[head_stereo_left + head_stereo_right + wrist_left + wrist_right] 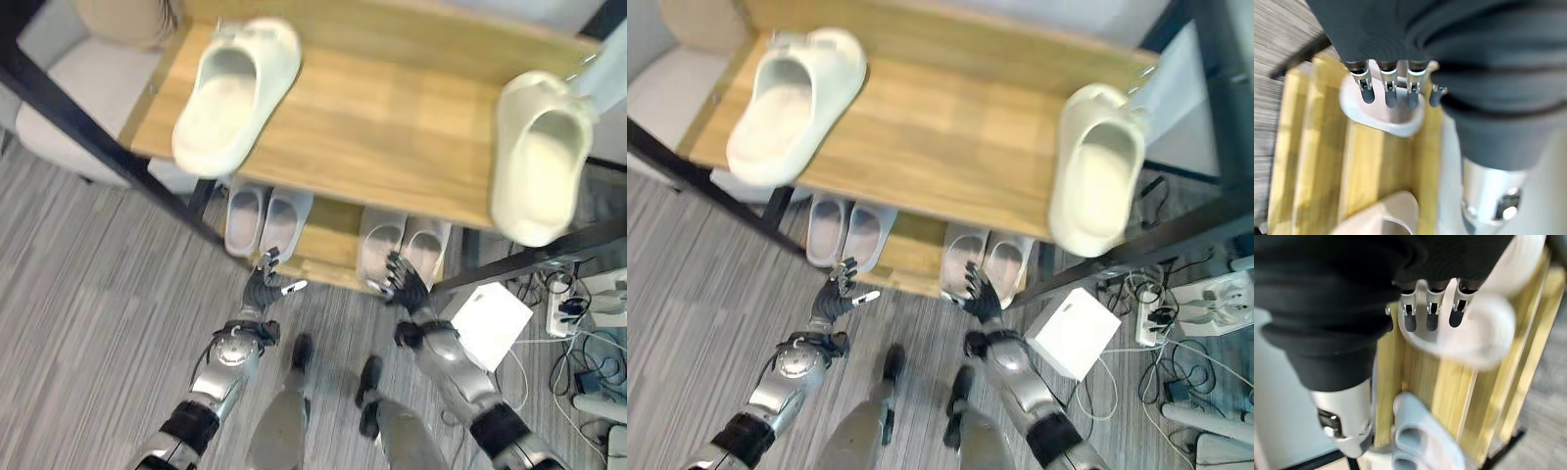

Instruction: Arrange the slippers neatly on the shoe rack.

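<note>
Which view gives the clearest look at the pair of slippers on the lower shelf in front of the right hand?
The left eye view: the right lower pair lies side by side, just beyond the right hand. The right eye view shows the same pair. The right wrist view gives one blurred slipper past the fingers.

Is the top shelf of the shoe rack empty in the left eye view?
No, two cream slippers lie on the top shelf, far apart, one near each end.

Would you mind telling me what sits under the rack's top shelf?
Under the top shelf, two pairs of pale slippers rest on the lower shelf; their toe ends are hidden by it.
</note>
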